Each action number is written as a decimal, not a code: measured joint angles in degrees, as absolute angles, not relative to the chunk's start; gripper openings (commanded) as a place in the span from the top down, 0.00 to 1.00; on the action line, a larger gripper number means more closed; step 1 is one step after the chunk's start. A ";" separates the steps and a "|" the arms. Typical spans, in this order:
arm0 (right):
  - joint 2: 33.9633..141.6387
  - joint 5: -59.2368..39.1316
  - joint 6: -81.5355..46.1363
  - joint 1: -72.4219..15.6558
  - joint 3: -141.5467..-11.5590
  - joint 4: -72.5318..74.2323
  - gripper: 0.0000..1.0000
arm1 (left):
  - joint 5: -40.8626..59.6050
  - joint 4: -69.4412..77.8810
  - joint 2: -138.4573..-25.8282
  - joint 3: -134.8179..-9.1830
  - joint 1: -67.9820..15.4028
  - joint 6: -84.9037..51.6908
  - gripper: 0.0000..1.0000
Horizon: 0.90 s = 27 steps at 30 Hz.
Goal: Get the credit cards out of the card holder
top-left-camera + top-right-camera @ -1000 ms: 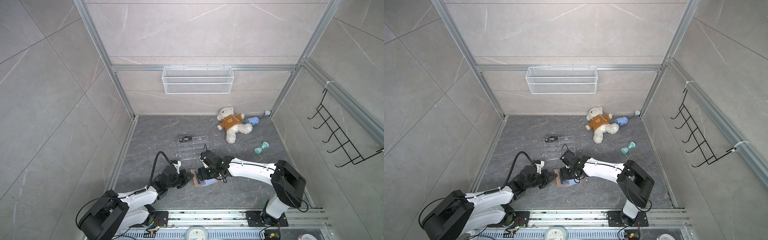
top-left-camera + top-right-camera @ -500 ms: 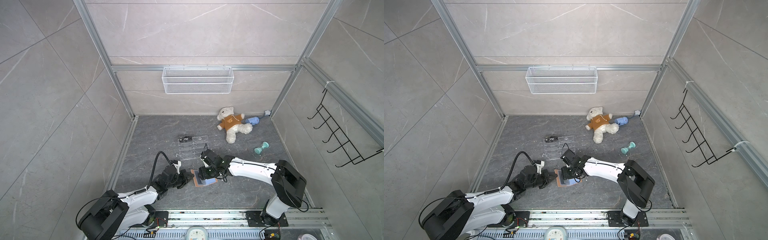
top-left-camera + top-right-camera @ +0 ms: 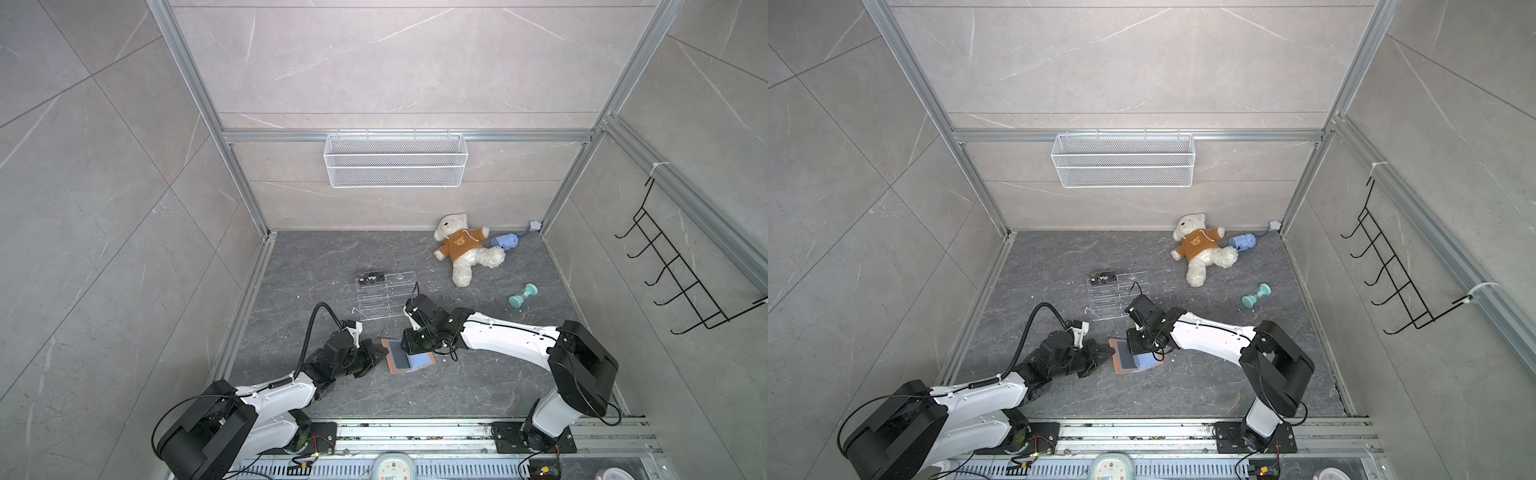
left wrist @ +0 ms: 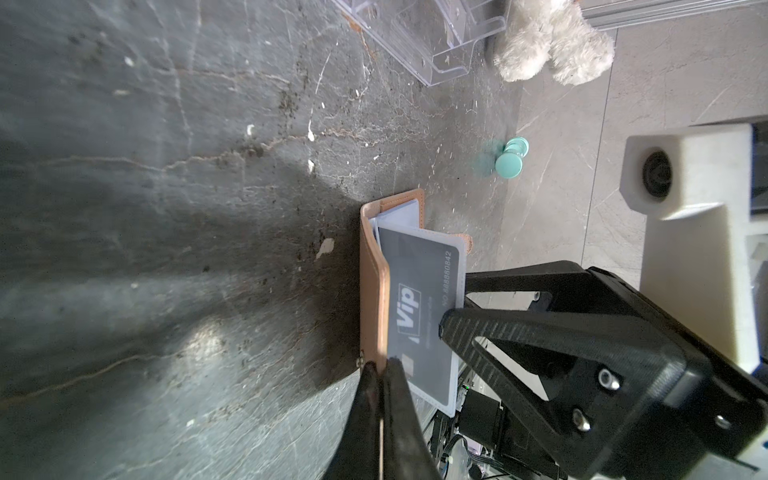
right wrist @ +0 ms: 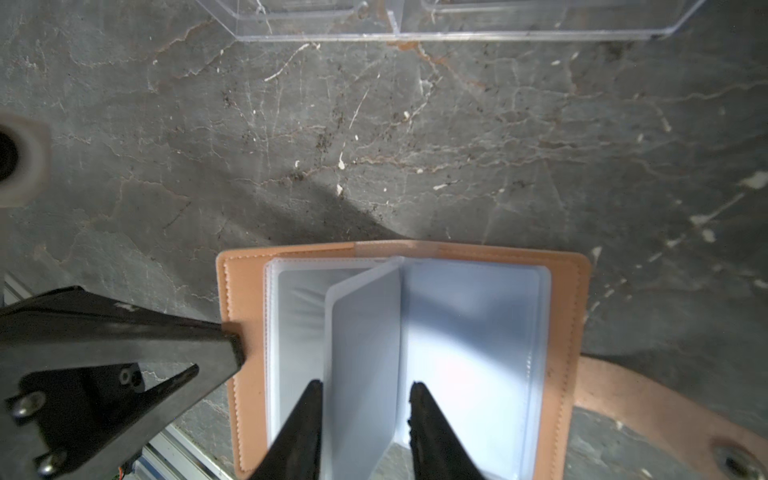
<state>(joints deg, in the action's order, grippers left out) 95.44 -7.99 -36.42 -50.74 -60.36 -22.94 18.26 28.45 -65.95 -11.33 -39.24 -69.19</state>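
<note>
The tan card holder (image 3: 409, 362) (image 3: 1136, 362) lies open on the dark floor, pale blue sleeves showing. My left gripper (image 4: 380, 368) (image 3: 383, 353) is shut on the edge of its leather cover (image 4: 374, 291). One sleeve stands up with a dark grey "Vip" credit card (image 4: 419, 299) inside. My right gripper (image 5: 365, 395) (image 3: 409, 348) comes down over the holder (image 5: 245, 299), its jaws apart on either side of that raised sleeve. A second credit card (image 3: 371, 277) (image 3: 1104, 277) sits at the back of the clear acrylic rack.
The clear acrylic rack (image 3: 384, 297) stands just behind the holder. A teddy bear (image 3: 461, 249), a blue toy (image 3: 505, 242) and a teal dumbbell (image 3: 523, 296) lie at the back right. A wire basket (image 3: 395, 162) hangs on the back wall, black hooks (image 3: 681, 270) on the right wall.
My right gripper has shifted slightly to the right and towards the back. The left gripper and the holder have stayed in place.
</note>
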 measured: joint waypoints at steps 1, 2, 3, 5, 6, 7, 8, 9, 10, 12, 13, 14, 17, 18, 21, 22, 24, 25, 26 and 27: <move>95.44 -8.03 -36.45 -50.72 -60.36 -22.94 0.68 | 18.26 28.45 -65.95 -11.33 -39.24 -69.14 1.00; 95.44 -8.16 -36.45 -50.61 -60.36 -22.96 0.69 | 18.26 28.42 -65.95 -11.33 -39.24 -69.12 1.00; 95.42 -8.21 -36.45 -50.50 -60.36 -22.96 0.69 | 18.26 28.40 -65.95 -11.33 -39.24 -69.08 1.00; 95.29 -8.36 -36.45 -50.17 -60.36 -23.00 0.69 | 18.26 28.36 -65.95 -11.33 -39.24 -68.90 1.00; 95.13 -8.36 -36.45 -50.06 -60.34 -23.05 0.69 | 18.26 28.34 -65.95 -11.33 -39.24 -68.88 1.00; 94.96 -8.38 -36.45 -49.84 -60.34 -23.14 0.69 | 18.26 28.32 -65.95 -11.33 -39.24 -68.79 1.00; 94.76 -8.38 -36.42 -49.69 -60.34 -23.18 0.69 | 18.26 28.29 -65.95 -11.33 -39.24 -68.71 1.00; 94.61 -8.38 -36.45 -49.54 -60.34 -23.18 0.70 | 18.26 28.29 -65.95 -11.33 -39.24 -68.62 1.00; 94.43 -8.38 -36.42 -49.39 -60.34 -23.18 0.70 | 18.26 28.27 -65.95 -11.33 -39.24 -68.53 1.00; 94.21 -8.43 -36.42 -49.12 -60.31 -23.18 0.70 | 18.26 28.23 -66.00 -11.33 -39.24 -68.47 1.00; 94.17 -8.56 -36.36 -48.99 -60.25 -23.18 0.70 | 18.26 28.08 -65.98 -11.35 -39.24 -68.29 1.00; 94.13 -8.60 -36.23 -48.82 -60.18 -23.29 0.70 | 18.24 27.75 -66.00 -11.38 -39.24 -68.10 1.00; 94.04 -8.80 -36.14 -48.23 -59.64 -23.38 0.70 | 18.22 26.35 -66.00 -11.53 -39.27 -67.44 1.00; 94.00 -8.80 -36.03 -48.03 -59.40 -23.42 0.70 | 18.22 25.74 -66.04 -11.70 -39.27 -67.26 1.00; 93.69 -8.84 -35.81 -47.05 -58.41 -23.88 0.70 | 18.20 24.67 -66.37 -12.25 -39.29 -66.70 1.00; 93.47 -8.86 -35.79 -46.68 -58.11 -23.97 0.70 | 18.17 24.34 -66.48 -12.40 -39.29 -66.37 1.00; 93.01 -9.06 -35.77 -46.04 -57.54 -24.08 0.70 | 18.11 23.53 -66.61 -12.64 -39.29 -65.91 1.00; 92.77 -9.21 -35.75 -45.74 -57.30 -24.25 0.70 | 18.09 23.05 -66.74 -12.80 -39.29 -65.71 1.00; 92.55 -9.26 -35.57 -45.52 -57.14 -24.27 0.70 | 18.09 22.50 -66.89 -12.97 -39.29 -65.45 1.00; 92.42 -9.30 -35.38 -45.34 -57.01 -24.27 0.70 | 18.06 22.02 -67.00 -13.17 -39.29 -65.19 1.00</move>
<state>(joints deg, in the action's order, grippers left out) 92.42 -9.30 -35.38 -45.34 -57.01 -24.27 18.06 22.02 -67.00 -13.17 -39.29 -65.19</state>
